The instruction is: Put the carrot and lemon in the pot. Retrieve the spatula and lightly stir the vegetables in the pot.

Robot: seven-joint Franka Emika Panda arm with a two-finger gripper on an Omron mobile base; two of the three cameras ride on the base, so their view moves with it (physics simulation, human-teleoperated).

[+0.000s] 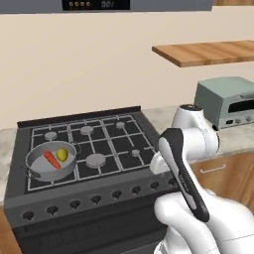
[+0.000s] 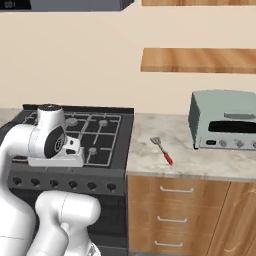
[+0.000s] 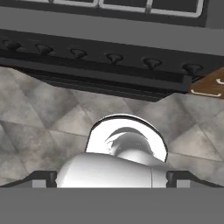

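- The tool (image 3: 112,177) is standing with its jaws spread wide, the two dark fingertips (image 3: 41,178) sitting far apart at the bottom of the hand view; it is holding nothing and touching nothing, hanging over the grey tiled floor (image 3: 39,118) in front of the stove's knob row (image 3: 113,57).
- The pot (image 1: 51,161) is sitting on the front-left burner of the stove (image 1: 94,144), holding the carrot (image 1: 51,159) and the lemon (image 1: 62,154) side by side.
- The spatula (image 2: 163,149) is lying flat on the tabletop (image 2: 200,160) right of the stove, red handle toward the front edge, well apart from the pot.
- A toaster oven (image 2: 225,120) is standing behind the spatula to its right, under a wooden shelf (image 2: 200,60).
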